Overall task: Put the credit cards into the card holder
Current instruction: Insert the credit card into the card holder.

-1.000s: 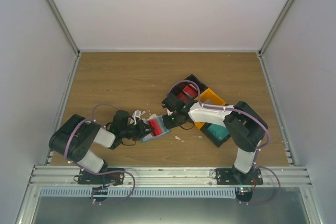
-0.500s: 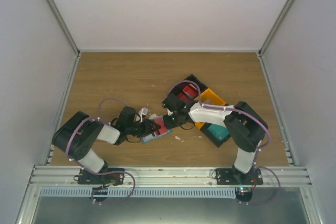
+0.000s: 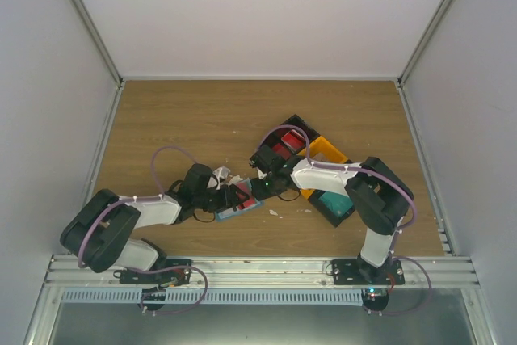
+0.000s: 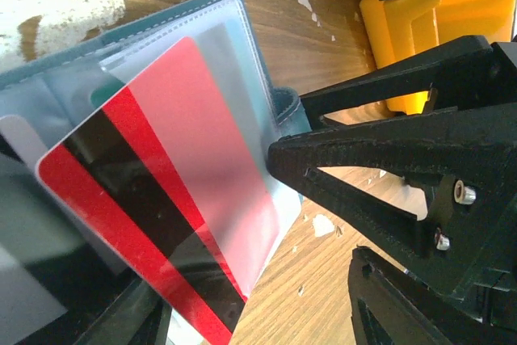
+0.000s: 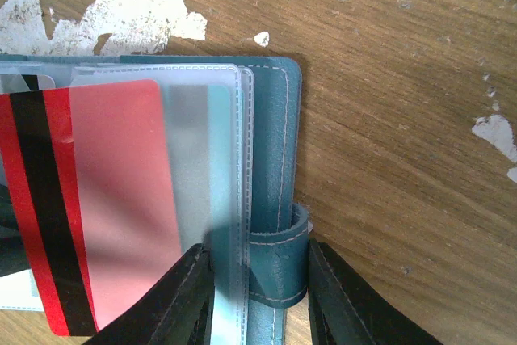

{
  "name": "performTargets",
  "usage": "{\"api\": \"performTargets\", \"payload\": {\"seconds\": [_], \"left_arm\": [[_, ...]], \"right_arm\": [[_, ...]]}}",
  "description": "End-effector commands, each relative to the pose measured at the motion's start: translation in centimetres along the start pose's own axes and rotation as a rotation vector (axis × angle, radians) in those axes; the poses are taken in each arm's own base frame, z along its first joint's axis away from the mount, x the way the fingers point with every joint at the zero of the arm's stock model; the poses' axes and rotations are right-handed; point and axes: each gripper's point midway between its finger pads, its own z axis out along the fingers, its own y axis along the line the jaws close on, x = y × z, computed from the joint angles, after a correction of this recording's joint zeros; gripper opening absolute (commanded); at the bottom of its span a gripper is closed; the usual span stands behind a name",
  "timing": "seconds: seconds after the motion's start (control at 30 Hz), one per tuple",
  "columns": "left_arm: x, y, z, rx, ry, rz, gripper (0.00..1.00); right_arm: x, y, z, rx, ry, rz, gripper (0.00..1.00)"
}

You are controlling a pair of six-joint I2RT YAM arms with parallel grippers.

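The teal card holder [image 5: 275,119] lies open on the wooden table, also in the top view [image 3: 241,210]. A red credit card [image 5: 105,191] with a dark stripe sits partly inside its clear pocket, the striped end sticking out. My right gripper [image 5: 258,296] is partly open over the holder's edge at the strap loop, one finger on each side. My left gripper [image 4: 266,313] is open, and the card's [image 4: 161,183] sticking-out corner lies between its fingers without being pinched. In the top view the left gripper [image 3: 229,197] and right gripper [image 3: 260,189] meet over the holder.
A black organizer tray [image 3: 319,171] with red, yellow and teal compartments stands behind the right arm; its yellow bin [image 4: 436,6] is close by. White scraps [image 5: 121,14] lie on the wood next to the holder.
My left arm reached further toward the holder and its jaws opened off the red card, which now lies deeper in the pocket. The right gripper stayed put.
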Motion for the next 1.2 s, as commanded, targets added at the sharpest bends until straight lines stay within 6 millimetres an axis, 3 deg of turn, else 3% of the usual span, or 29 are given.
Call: {"api": "performTargets", "payload": {"seconds": [0.0, 0.73, 0.97, 1.17], "left_arm": [[1.2, 2.4, -0.6, -0.125, 0.021, -0.046, 0.62], [0.5, 3.8, -3.5, -0.32, -0.046, -0.202, 0.61], [0.0, 3.1, -4.8, -0.381, -0.037, -0.206, 0.7], [0.3, 3.0, -5.4, -0.39, -0.05, -0.261, 0.76]], "right_arm": [[1.2, -0.2, 0.0, 0.007, 0.029, -0.003, 0.33], [0.0, 2.9, -2.1, -0.193, -0.037, 0.001, 0.41], [-0.6, 2.9, -2.9, -0.201, -0.081, 0.034, 0.47], [0.2, 3.3, -2.7, -0.24, -0.067, 0.054, 0.47]]}}
